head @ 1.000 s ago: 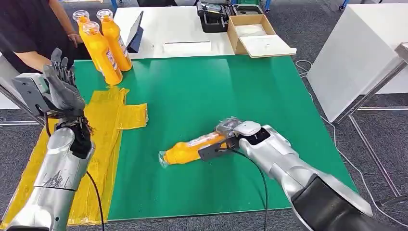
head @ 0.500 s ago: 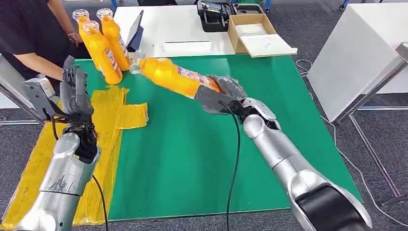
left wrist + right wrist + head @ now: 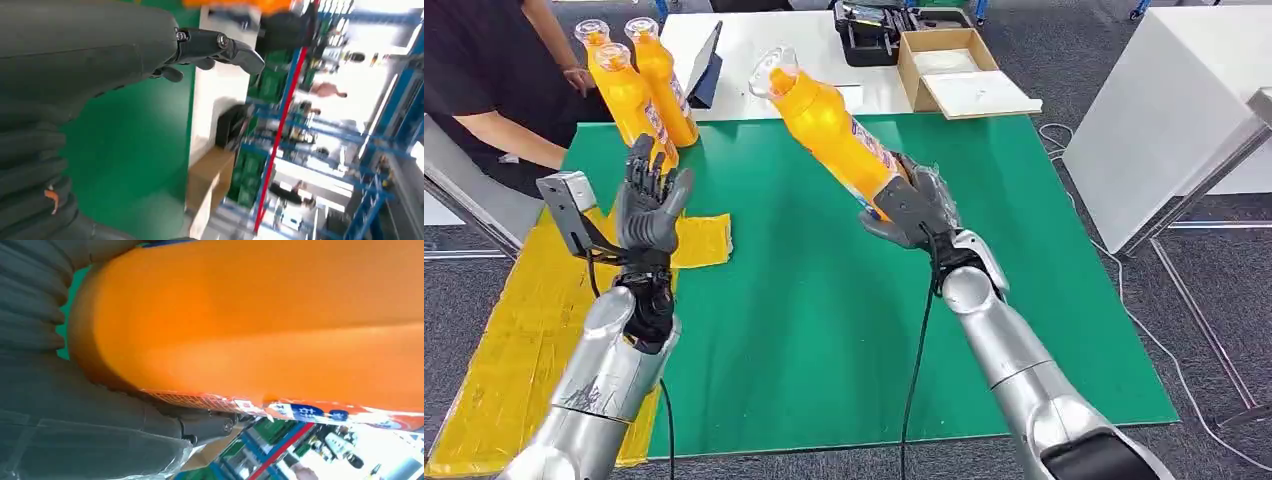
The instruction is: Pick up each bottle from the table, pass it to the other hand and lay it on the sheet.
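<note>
Nearest to us, over the front of the green table mat [image 3: 824,330], two silver robot arms rise into the head view. On the left side, the left hand [image 3: 649,200] is raised with its dark fingers spread apart and pointing upward, holding nothing; we see it above the edge where the mat meets the yellow sheet [image 3: 534,320]. That crumpled sheet lies flat along the left side of the table, partly over the mat, with nothing lying on it.

To the right, the right hand [image 3: 914,205] is lifted clear of the table and wrapped around the base of an orange bottle [image 3: 834,125]. The bottle is tilted, its clear cap pointing up and toward the far left, its printed label along the side. In the right wrist view the orange bottle body [image 3: 260,320] sits close against the grey palm, with the label strip along one edge.

Farther back, at the far left corner of the mat, three more orange bottles [image 3: 639,90] stand upright, packed close together. Just beside them a person in a dark top [image 3: 484,80] stands at the table's left edge.

Beyond the mat we see a white table [image 3: 814,60] carrying an open cardboard box [image 3: 954,70], a black case [image 3: 869,35] and a dark tablet [image 3: 707,65] propped on edge.
</note>
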`<control>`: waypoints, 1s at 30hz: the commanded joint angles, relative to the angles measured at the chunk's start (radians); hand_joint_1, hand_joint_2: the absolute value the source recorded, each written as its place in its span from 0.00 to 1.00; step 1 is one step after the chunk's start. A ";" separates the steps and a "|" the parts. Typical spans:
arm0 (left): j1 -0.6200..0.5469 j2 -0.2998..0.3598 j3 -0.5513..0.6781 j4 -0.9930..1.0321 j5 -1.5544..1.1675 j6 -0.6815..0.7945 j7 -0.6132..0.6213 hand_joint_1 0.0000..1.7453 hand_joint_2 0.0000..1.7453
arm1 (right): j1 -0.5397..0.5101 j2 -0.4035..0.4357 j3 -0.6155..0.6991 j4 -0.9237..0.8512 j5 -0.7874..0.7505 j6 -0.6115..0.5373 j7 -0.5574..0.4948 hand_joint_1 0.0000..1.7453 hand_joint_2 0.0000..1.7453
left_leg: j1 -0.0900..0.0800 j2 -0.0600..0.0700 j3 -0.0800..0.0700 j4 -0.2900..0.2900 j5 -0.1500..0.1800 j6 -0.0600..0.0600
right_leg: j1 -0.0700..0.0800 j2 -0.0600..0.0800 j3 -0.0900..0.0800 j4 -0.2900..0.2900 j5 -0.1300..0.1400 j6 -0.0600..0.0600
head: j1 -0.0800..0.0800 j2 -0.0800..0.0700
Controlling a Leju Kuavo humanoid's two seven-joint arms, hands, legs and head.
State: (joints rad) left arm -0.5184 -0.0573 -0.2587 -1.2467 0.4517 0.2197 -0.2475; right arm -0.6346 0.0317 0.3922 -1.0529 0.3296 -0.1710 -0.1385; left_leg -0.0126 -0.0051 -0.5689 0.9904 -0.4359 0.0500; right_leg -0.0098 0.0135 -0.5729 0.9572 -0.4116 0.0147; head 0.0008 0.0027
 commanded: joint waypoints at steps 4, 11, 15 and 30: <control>-0.053 -0.086 -0.121 0.034 0.053 -0.013 0.048 0.00 1.00 | -0.020 0.066 0.015 0.059 0.083 -0.061 0.038 1.00 1.00 | 0.000 -0.001 0.000 0.001 0.000 -0.002 | 0.000 -0.002 0.000 0.001 0.000 -0.001 | 0.000 0.000; -0.064 -0.118 -0.192 -0.027 0.052 0.007 0.082 0.00 1.00 | -0.072 0.103 0.068 0.132 0.204 -0.071 0.086 1.00 1.00 | 0.001 0.001 0.001 0.002 -0.001 -0.004 | 0.001 -0.001 0.000 0.002 -0.001 -0.001 | 0.000 0.000; -0.092 -0.142 -0.237 -0.046 0.055 0.022 0.114 0.00 1.00 | -0.129 0.134 0.084 0.178 0.244 -0.060 0.108 1.00 1.00 | 0.000 0.001 -0.001 0.001 -0.001 -0.003 | 0.000 0.000 -0.001 0.002 0.000 -0.001 | 0.000 0.000; -0.112 -0.153 -0.303 -0.041 0.043 0.052 0.136 0.00 1.00 | -0.150 0.176 0.126 0.193 0.303 -0.043 0.115 1.00 1.00 | 0.000 0.000 0.001 0.001 -0.001 -0.004 | 0.000 -0.001 0.001 0.001 -0.001 -0.001 | 0.000 0.000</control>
State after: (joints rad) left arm -0.5811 -0.2129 -0.4929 -1.3268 0.4978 0.2716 -0.1225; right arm -0.7179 0.1835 0.4479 -0.9392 0.6207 -0.2209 -0.0240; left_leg -0.0124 -0.0051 -0.5692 0.9904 -0.4358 0.0501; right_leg -0.0098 0.0135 -0.5732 0.9575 -0.4115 0.0147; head 0.0008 0.0027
